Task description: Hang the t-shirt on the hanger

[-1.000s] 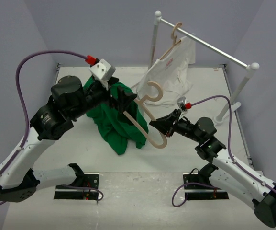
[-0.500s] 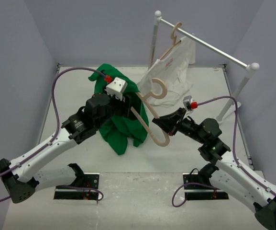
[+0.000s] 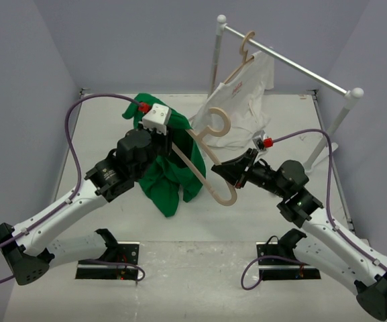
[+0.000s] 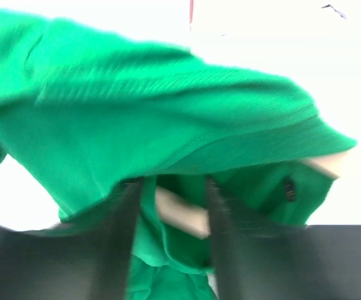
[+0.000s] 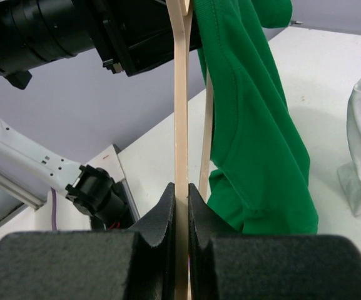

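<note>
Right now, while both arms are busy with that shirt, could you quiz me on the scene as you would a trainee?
1. True or false: the right gripper is clamped on the pale wooden hanger.
2. The white garment with red print is: A) hanging from the white metal rail on its own hanger; B) folded flat on the table; C) held by the left arm.
3. Fill in: the left gripper has its fingers on either side of a hanger arm draped with the soft emerald-green ___.

Key: 1 true; 2 A; 3 t-shirt.
</note>
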Available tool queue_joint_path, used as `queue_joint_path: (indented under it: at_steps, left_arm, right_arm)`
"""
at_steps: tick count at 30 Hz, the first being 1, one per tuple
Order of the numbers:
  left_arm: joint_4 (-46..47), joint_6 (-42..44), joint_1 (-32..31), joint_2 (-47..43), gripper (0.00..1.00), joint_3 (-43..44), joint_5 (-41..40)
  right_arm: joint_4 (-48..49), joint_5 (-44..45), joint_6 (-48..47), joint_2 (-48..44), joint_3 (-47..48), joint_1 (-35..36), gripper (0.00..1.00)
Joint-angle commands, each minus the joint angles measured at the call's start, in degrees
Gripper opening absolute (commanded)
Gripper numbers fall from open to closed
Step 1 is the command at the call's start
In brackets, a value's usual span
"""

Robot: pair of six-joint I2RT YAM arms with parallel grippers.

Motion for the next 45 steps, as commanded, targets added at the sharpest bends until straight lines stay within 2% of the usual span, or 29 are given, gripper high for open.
queue_joint_path:
  at_steps: [1, 4, 11, 14, 15, 16, 17, 20, 23, 25, 26, 29, 30, 32, 35, 36, 40, 45]
  left_arm:
    - [4.39, 1.33, -0.09, -0.74, 0.20, 2.45, 2.05]
    - [4.42, 1.62, -0.09, -0.52, 0.01, 2.83, 4.19]
    - [3.98, 0.30, -0.09, -2.35, 0.00, 1.03, 8.22]
    - [3.34, -0.43, -0.09, -2.73, 0.00, 0.08, 6.02]
    - [3.11, -0.59, -0.09, -2.66, 0.15, 0.08, 5.17]
    - [2.93, -0.73, -0.09, -2.57, 0.37, 0.12, 4.25]
    - [2.96, -0.68, -0.09, -2.55, 0.86, 0.13, 2.85]
    - [4.10, 1.00, -0.09, -1.74, 0.99, 0.55, 1.68]
    - [4.86, 2.22, -0.09, -0.13, 1.00, 1.64, 2.10]
    - [4.94, 2.67, -0.09, 1.05, 0.99, 2.45, 2.25]
    - [5.18, 2.85, -0.09, 1.28, 0.91, 2.57, 2.42]
    - [6.94, 3.98, -0.09, 1.69, 0.43, 2.35, 1.57]
    - [7.08, 4.22, -0.09, 1.80, 0.35, 2.44, 1.36]
    - [6.87, 4.53, -0.09, 2.20, 0.25, 2.93, 0.74]
    - [6.70, 4.89, -0.09, 2.71, 0.17, 3.29, 0.13]
    - [6.68, 4.89, -0.09, 2.69, 0.00, 3.29, -0.13]
    - [5.72, 4.44, -0.09, 1.57, 0.00, 3.42, 0.08]
    - [5.33, 4.34, -0.09, 0.30, 0.00, 2.70, 0.82]
  right_arm:
    - [3.65, -2.49, 0.78, 1.56, 4.12, 0.05, 0.00]
    - [2.86, -1.42, 0.39, 2.27, 4.41, 0.10, 0.00]
    - [-0.19, 5.13, -0.86, 2.83, 5.81, 0.04, 0.00]
    - [-1.85, 6.09, -0.49, 2.63, 7.02, 0.12, 0.00]
    - [-2.28, 5.93, -0.37, 2.62, 7.32, 0.12, 0.00]
    - [-2.65, 5.65, -0.26, 2.64, 7.63, 0.12, 0.00]
    - [-3.14, 5.10, -0.16, 2.80, 8.05, 0.12, 0.00]
    - [-3.31, 3.00, 0.62, 2.95, 8.30, 0.12, 0.00]
    - [-3.26, 1.51, 1.42, 2.86, 8.33, 0.04, 0.00]
    - [-3.48, 0.98, 1.65, 2.72, 8.55, 0.12, 0.00]
    - [-3.65, 0.87, 1.74, 2.63, 8.64, 0.04, 0.00]
    - [-4.37, 0.00, 1.91, 2.23, 8.97, 0.11, 0.00]
    - [-4.57, -0.22, 1.93, 2.18, 9.06, 0.12, 0.00]
    - [-4.94, -0.28, 1.93, 1.75, 9.15, 0.12, 0.00]
    - [-5.18, -0.18, 1.83, 1.29, 9.18, 0.11, 0.00]
    - [-5.39, -0.02, 1.71, 1.22, 9.19, 0.04, 0.00]
    - [-8.79, 3.73, 0.24, 2.15, 10.01, 0.12, 0.00]
    - [-9.04, 4.32, 1.55, 3.05, 10.64, 0.12, 0.00]
